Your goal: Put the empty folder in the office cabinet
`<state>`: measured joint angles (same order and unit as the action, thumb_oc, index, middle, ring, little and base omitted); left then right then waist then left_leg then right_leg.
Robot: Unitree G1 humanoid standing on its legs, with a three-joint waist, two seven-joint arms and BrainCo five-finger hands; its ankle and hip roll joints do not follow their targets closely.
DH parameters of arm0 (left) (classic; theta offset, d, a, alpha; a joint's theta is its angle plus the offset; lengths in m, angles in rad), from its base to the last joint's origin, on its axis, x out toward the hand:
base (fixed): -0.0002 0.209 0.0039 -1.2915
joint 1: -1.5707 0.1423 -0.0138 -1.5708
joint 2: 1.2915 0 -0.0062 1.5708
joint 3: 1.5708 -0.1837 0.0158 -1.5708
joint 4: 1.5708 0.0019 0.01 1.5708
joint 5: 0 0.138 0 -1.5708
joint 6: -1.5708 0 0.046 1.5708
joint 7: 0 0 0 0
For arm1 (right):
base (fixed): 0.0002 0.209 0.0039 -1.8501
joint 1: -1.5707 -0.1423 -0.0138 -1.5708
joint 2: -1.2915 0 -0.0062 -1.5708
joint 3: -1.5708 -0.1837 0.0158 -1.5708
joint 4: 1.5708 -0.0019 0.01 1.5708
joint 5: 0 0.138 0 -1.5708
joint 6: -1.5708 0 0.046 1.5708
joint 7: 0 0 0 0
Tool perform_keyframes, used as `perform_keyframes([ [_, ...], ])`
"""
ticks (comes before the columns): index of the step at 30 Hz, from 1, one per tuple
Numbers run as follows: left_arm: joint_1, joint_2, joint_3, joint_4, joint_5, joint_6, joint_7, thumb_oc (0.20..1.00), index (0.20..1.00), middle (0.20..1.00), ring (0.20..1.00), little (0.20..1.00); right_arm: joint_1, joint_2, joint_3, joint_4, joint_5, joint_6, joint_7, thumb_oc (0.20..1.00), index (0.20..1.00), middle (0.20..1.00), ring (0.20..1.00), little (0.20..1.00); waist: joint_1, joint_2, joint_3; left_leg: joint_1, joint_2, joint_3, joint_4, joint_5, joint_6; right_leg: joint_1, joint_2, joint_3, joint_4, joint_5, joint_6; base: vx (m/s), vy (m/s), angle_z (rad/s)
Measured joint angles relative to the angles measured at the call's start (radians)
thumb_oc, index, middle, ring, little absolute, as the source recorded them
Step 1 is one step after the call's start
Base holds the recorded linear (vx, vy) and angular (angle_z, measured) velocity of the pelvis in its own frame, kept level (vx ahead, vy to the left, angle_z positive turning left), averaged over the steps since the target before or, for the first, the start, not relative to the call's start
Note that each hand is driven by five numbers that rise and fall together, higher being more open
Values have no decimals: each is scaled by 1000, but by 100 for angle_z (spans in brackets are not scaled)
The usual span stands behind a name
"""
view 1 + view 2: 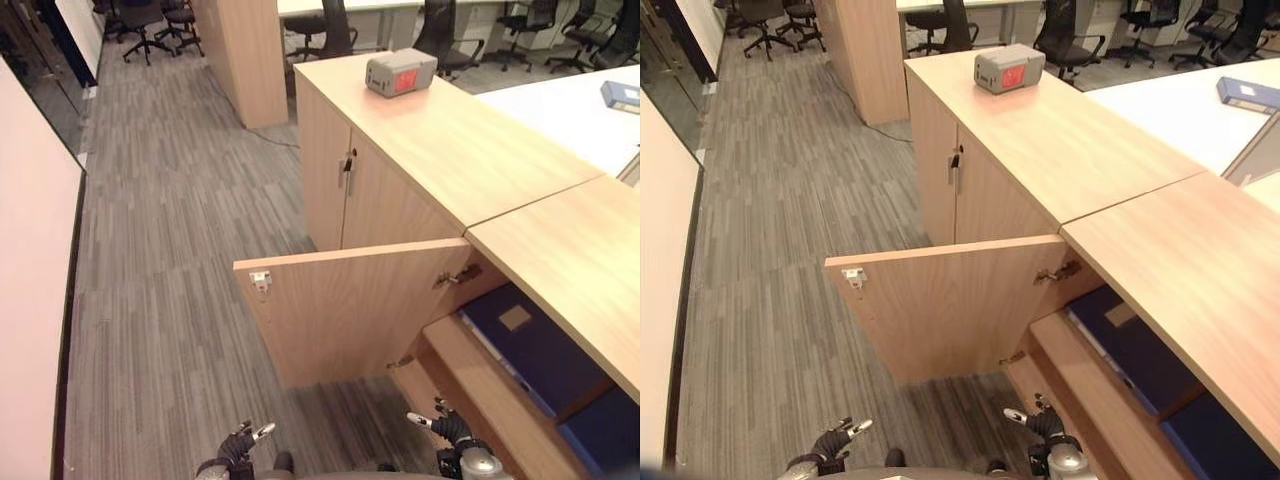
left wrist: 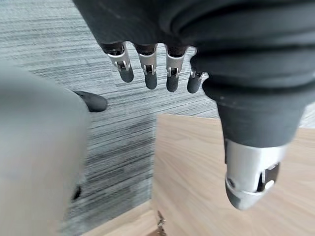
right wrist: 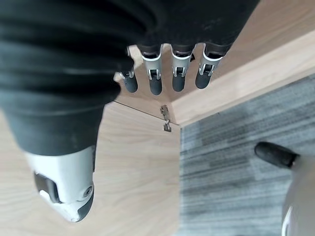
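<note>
Both hands low – left hand (image 1: 238, 447), right hand (image 1: 452, 432), fingers (image 3: 155, 78) relaxed, empty

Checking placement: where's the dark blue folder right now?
The dark blue folder lies on a shelf inside the open cabinet, right of its swung-out door in the eye views, under the wooden top. Left hand and right hand hang empty below.
</note>
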<state>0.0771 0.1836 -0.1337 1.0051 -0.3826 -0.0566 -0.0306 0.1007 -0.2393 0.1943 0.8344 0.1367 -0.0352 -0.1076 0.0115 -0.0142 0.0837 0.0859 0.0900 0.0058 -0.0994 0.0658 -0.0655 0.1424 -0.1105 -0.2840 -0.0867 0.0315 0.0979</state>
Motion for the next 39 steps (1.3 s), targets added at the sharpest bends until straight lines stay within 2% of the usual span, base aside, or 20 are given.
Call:
perform_keyframes([
  [6, 27, 13, 10, -58, -1, -16, -9, 1000, 1000, 1000, 1000, 1000, 19, -5, -2, 2, -1, 0, 7, 1000, 1000, 1000, 1000, 1000, 4, 19, -22, -2, 0, 3, -1, 0, -1, 0, -1, 5, 0, 0, -1, 14, -12, -2],
  [7, 39, 78, 27, -52, 2, -21, -76, 1000, 1000, 1000, 1000, 1000, 23, -35, -7, -3, -1, -3, 32, 1000, 1000, 1000, 1000, 1000, 2, 22, -34, 1, 4, 8, -1, -16, -9, -1, 2, 9, 0, -6, 2, 4, -1, -14],
  [9, 63, 131, 43, -166, -4, -1, -23, 1000, 1000, 1000, 1000, 1000, 44, -67, -31, -9, -1, -3, 20, 1000, 1000, 1000, 1000, 1000, 2, 28, -36, 1, 3, 12, -1, -18, -5, -3, 0, 13, 0, -5, 3, 5, -2, -5],
  [10, 69, 140, 47, -218, -4, -16, -19, 1000, 1000, 1000, 1000, 1000, 50, -70, -37, -7, -1, -3, 17, 1000, 1000, 1000, 1000, 1000, 9, 32, -36, -3, 2, 12, -1, -16, -6, -7, -2, 13, 1, -4, 4, 12, 20, -4],
  [11, 76, 148, 83, -268, -7, -57, -18, 1000, 1000, 1000, 1000, 1000, 57, -89, -46, -5, -1, -3, 19, 1000, 1000, 1000, 1000, 1000, 23, 42, -39, -3, 0, 19, -1, -14, -8, -9, -4, 21, 0, 2, 11, 24, 29, -7],
  [13, 48, 172, 107, -239, -26, -56, -56, 1000, 1000, 1000, 1000, 1000, 58, -90, -44, -6, -2, -6, 33, 1000, 1000, 1000, 1000, 1000, 17, 48, -46, -1, 1, 22, -1, -15, -7, -10, -4, 22, -2, 1, 10, 28, 29, -7],
  [14, 42, 187, 178, -240, -59, -46, -55, 1000, 1000, 1000, 1000, 1000, 62, -88, -46, -10, -3, -8, 38, 1000, 1000, 1000, 1000, 1000, 4, 49, -46, -2, 2, 22, -1, -15, -6, -11, -2, 23, -5, 1, 10, 35, 18, -3],
  [15, 42, 190, 197, -259, -79, -51, -56, 1000, 1000, 1000, 1000, 1000, 65, -89, -46, -10, -3, -9, 41, 1000, 1000, 1000, 1000, 1000, 5, 50, -45, -4, 2, 22, -1, -15, -6, -12, -2, 23, -5, 1, 10, 0, 0, 0],
  [18, 28, 225, 215, -332, -119, -65, -58, 1000, 1000, 1000, 1000, 1000, 81, -87, -41, -12, -3, -9, 59, 1000, 1000, 1000, 1000, 1000, 2, 55, -48, 1, 0, 25, -1, -9, -4, -10, -4, 24, -6, 2, 10, 44, 13, -1],
  [23, -47, 303, 214, -400, -147, -77, -75, 1000, 1000, 1000, 1000, 1000, 80, -88, -37, -10, -5, -13, 82, 1000, 1000, 1000, 1000, 1000, -6, 57, -50, 8, 2, 37, -1, -10, -5, -7, -3, 30, -6, 1, 10, 20, 10, -3],
  [27, -95, 357, 202, -519, -194, -90, -118, 1000, 1000, 1000, 1000, 1000, 80, -87, -32, -7, -8, -18, 101, 1000, 1000, 1000, 1000, 1000, -5, 53, -51, 10, 1, 43, -1, -12, -7, -10, -4, 42, -6, 3, 11, 20, 10, -7],
  [33, -124, 361, 78, -591, -200, -84, -190, 1000, 1000, 1000, 1000, 1000, 80, -83, -18, -5, -9, -17, 124, 1000, 1000, 1000, 1000, 1000, -14, 47, -52, 8, 1, 51, -1, -11, -4, -17, -3, 51, -4, 9, 8, 21, 12, -5],
  [39, -120, 331, 32, -621, -200, -63, -228, 1000, 1000, 1000, 1000, 1000, 77, -70, -14, -1, -9, -13, 130, 1000, 1000, 1000, 1000, 1000, -29, 37, -50, 10, 1, 55, -1, -11, -4, -18, -3, 53, -1, 9, 9, 5, 3, -1],
])
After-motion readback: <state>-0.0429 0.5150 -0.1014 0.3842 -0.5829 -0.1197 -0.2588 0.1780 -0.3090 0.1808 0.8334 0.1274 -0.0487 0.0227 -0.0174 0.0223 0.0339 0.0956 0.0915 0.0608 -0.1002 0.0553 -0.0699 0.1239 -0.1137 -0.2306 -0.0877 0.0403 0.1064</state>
